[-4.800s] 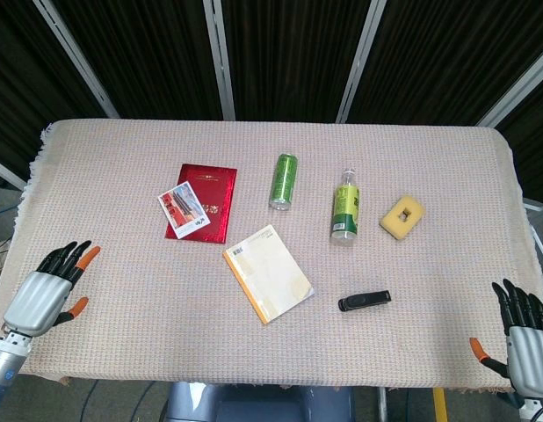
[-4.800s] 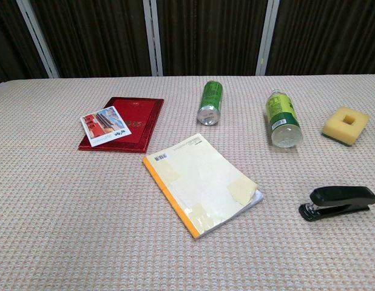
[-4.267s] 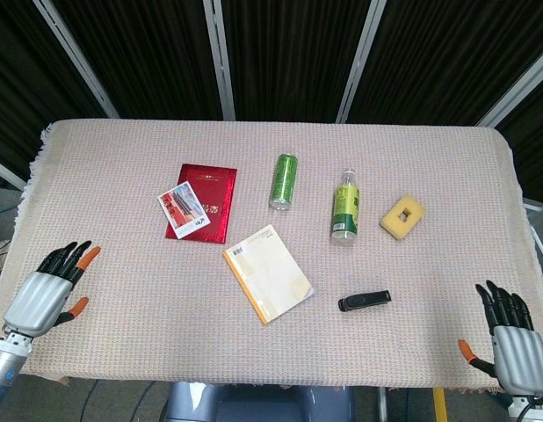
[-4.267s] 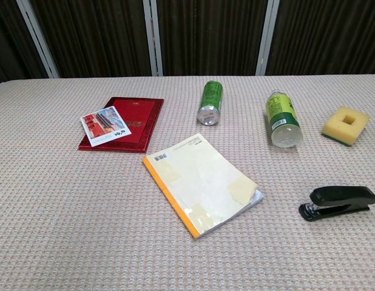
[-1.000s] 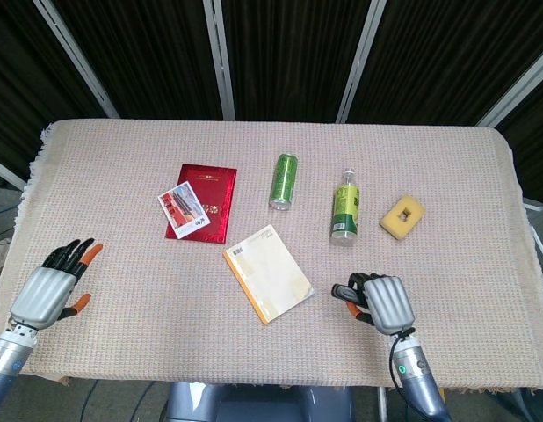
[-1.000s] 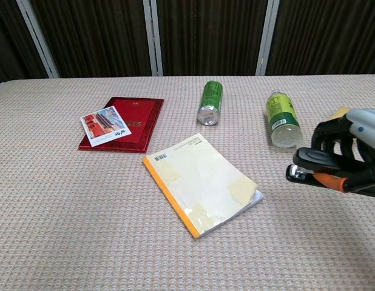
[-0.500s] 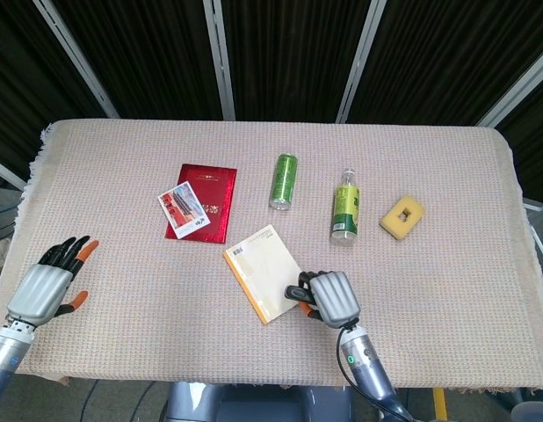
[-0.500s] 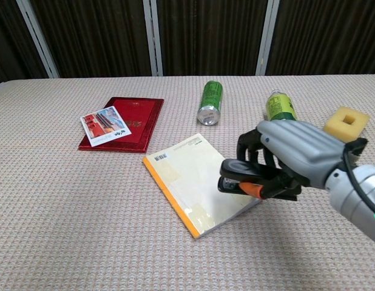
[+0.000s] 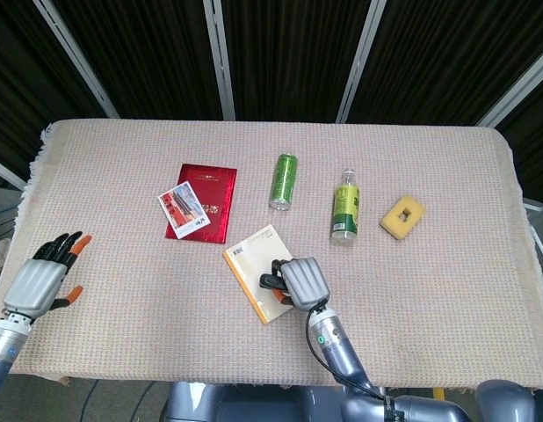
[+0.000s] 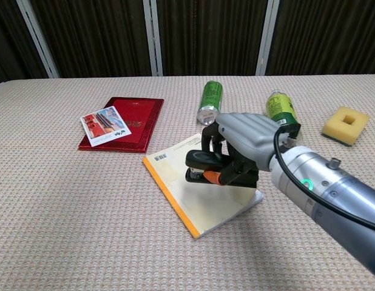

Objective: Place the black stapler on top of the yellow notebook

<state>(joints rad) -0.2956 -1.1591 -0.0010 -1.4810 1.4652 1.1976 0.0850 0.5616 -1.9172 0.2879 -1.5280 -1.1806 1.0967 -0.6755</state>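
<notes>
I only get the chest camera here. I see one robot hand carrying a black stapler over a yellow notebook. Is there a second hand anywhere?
Observer: Yes. In the head view the left hand is near the table's left front corner, fingers spread, holding nothing.

Visitor: And the table, does it end somewhere? My picture just cuts it off.

Observer: The head view shows the whole beige woven tablecloth, with a frayed fringe along its left edge.

Visitor: From above, is the stapler truly over the book?

Observer: Yes. The right hand grips the black stapler over the lower right part of the yellow notebook. Whether it touches the cover, I cannot tell.
</notes>
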